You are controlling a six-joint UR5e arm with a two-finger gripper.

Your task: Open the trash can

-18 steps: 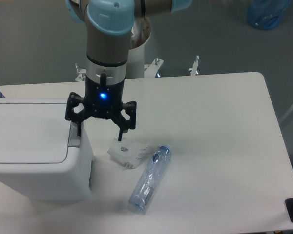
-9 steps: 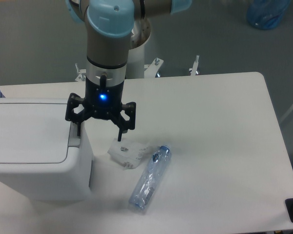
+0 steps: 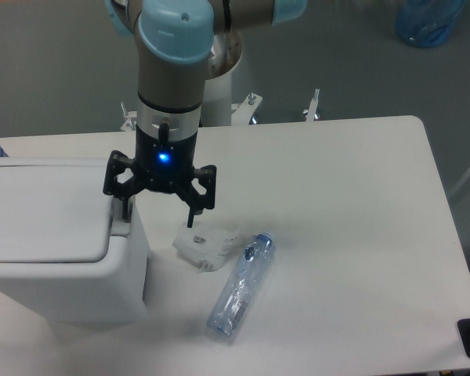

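While the lid lies flat and closed, the gripper (image 3: 158, 216) hangs at the trash can's (image 3: 59, 239) right edge with fingers spread wide.

The trash can, a white boxy bin, stands at the left of the white table (image 3: 345, 235), its near-left part cut by the frame. One black fingertip points down at the grey push tab (image 3: 121, 227) on the lid's right edge; whether it touches cannot be told. The other fingertip hangs high above a crumpled white wrapper (image 3: 206, 246), nothing held between them. A clear plastic bottle (image 3: 240, 287) lies on its side beside the wrapper. A blue light glows on the gripper body.
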